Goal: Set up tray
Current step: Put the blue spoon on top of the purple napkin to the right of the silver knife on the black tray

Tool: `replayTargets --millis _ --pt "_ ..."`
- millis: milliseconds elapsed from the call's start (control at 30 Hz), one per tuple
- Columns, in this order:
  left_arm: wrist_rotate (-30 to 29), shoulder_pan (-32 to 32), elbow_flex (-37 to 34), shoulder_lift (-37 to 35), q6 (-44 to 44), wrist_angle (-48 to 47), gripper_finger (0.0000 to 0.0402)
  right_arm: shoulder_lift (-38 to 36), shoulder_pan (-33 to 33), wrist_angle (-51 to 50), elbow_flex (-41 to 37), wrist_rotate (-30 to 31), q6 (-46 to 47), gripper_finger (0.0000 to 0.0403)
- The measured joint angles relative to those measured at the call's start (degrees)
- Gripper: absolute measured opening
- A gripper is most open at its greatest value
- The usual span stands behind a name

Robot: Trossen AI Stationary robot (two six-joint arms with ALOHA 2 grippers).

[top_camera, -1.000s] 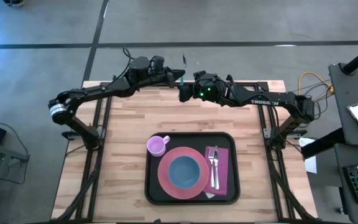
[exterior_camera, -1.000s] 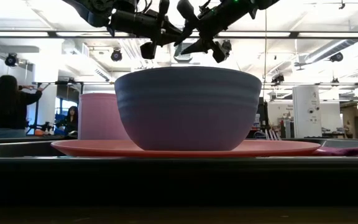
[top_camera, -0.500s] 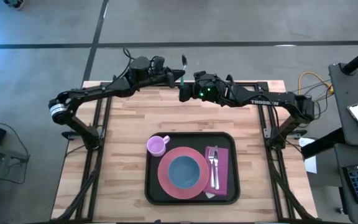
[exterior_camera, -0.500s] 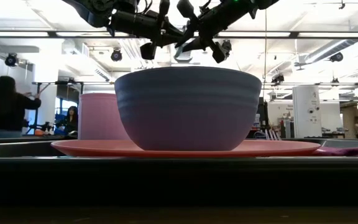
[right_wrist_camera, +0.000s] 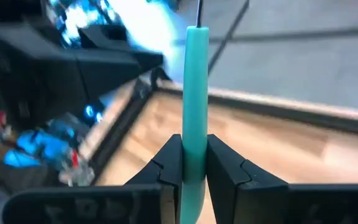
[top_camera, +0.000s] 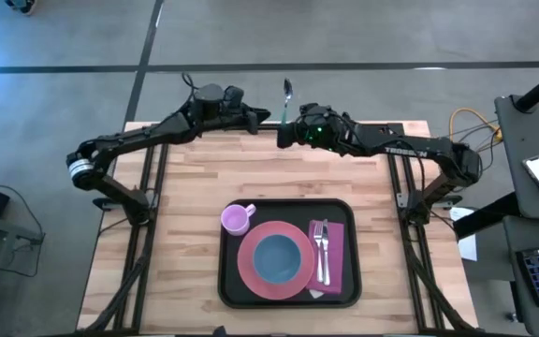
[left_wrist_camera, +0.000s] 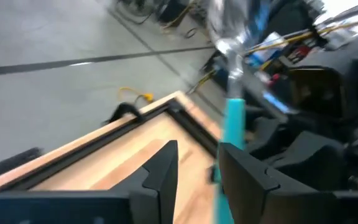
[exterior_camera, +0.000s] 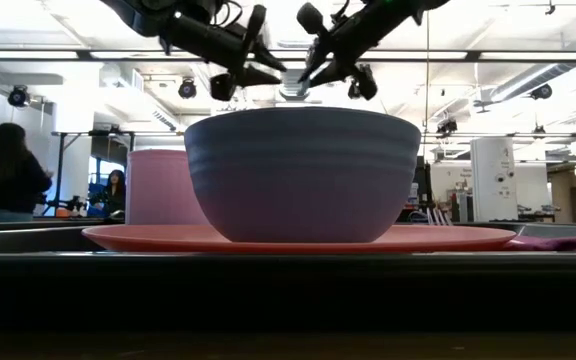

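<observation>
Wooden table under both dark arms, which meet over its far edge. White lettering "TROSSEN" readable on the right arm's forearm in the high view.

Near centre of the table: the tray — black, rounded corners, raised rim — holding a pink plate with a blue-grey bowl in its middle. Pink cup at the tray's far-left corner, just beside the plate. To the right of the plate, a magenta napkin with a fork lying on it.

Over the far edge, well apart from the tray: right gripper clenched on the teal handle of a spoon, the metal bowl end pointing away past the table edge. Left gripper close alongside, fingers released and spread — the teal handle just beside one of them, contact not clear.

In the low view, two people standing far off in the room at left.
</observation>
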Motion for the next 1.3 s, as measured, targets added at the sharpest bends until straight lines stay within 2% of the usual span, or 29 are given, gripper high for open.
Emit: replayTargets --millis 67,267,400,500,600,733,900,1033,1167,1300 --pt "-0.38 0.93 0.0 -1.05 1.84 -3.01 0.01 -1.35 0.0 -4.22 0.0 -2.52 0.54 0.0036" --pt "-1.18 3.15 0.0 -3.27 8.91 -13.19 0.0102 -7.38 0.35 -24.59 -0.06 -20.11 7.11 0.0035" --pt "-1.29 4.38 -0.38 -3.89 10.87 -19.17 0.0102 -12.39 2.42 -36.92 -2.23 -26.89 12.78 0.0035" --pt "-1.44 4.44 -1.12 -3.91 11.92 -21.07 0.0102 -17.48 5.38 -39.69 -6.11 -29.56 19.13 0.0035" --pt "-1.27 4.54 -2.0 -3.91 12.79 -21.15 0.0102 -23.08 10.1 -36.98 -12.41 -30.0 29.43 0.0035" --pt "-1.29 4.63 -2.9 -3.91 12.83 -21.09 0.0102 -30.58 19.85 -26.97 -22.89 -25.91 47.08 0.0035" --pt "-1.27 4.67 -3.28 -3.91 12.85 -21.09 0.0102 -34.62 36.0 -14.24 -33.78 -8.33 67.29 0.0035" --pt "-1.29 4.67 -3.3 -3.92 12.85 -21.09 0.0102 -31.99 47.19 -9.54 -38.85 2.22 78.5 0.0035" --pt "-1.29 4.69 -3.3 -3.94 12.85 -21.07 0.0102 -26.49 53.41 -6.01 -40.14 3.42 82.52 0.005" --pt "-1.29 4.69 -3.08 -3.94 12.83 -21.04 0.0102 -19.92 56.0 -0.63 -40.22 3.21 81.84 0.0047"
